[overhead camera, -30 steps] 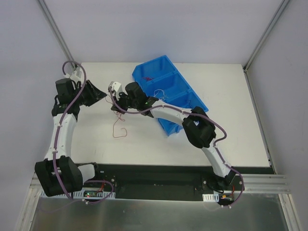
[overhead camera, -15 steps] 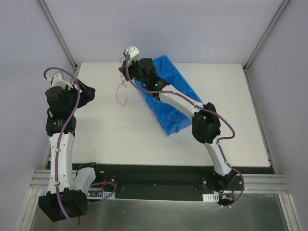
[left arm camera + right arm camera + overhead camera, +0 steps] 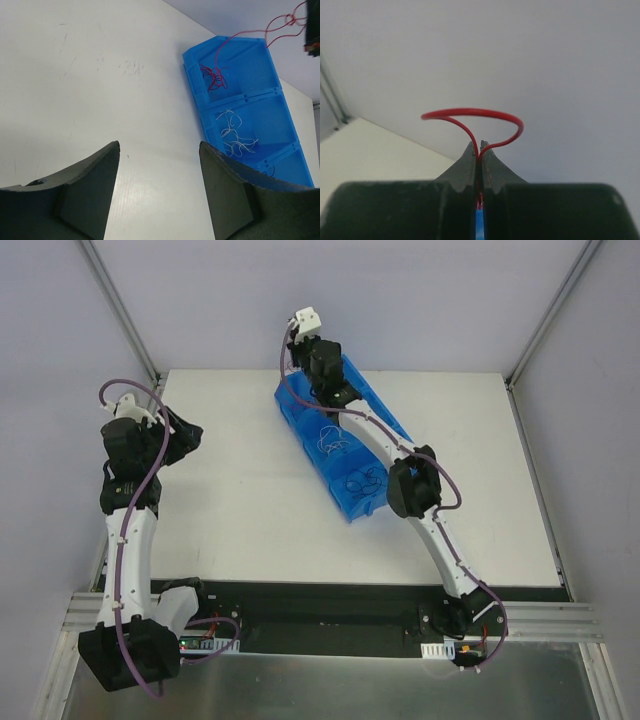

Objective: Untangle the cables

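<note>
The right gripper [image 3: 479,155], jaws pressed together, pinches a red wire [image 3: 470,111] that arcs out past the fingertips in a small loop. Seen from the left wrist, the rest of that strand hangs in the air and trails down into the far compartment of a blue bin [image 3: 192,85], where it appears to meet a red tangle [image 3: 212,77] lying on the floor of that section. White wires [image 3: 235,135] sit curled in the middle compartment, and dark wires [image 3: 362,480] lie in the near one. The left gripper [image 3: 159,145] hovers over the bare white table [image 3: 75,75], well apart from the bin, its fingers spread wide and carrying nothing.

The wire looks nearly weightless and springy: thin enough to slip from smooth pads, stiff enough to hold its curl and snag a neighbour. A grip on a single strand near one end seems safest; a pinch in the middle of a clump would likely lift the whole knot. A slow pull should ease any hooked coils free.
</note>
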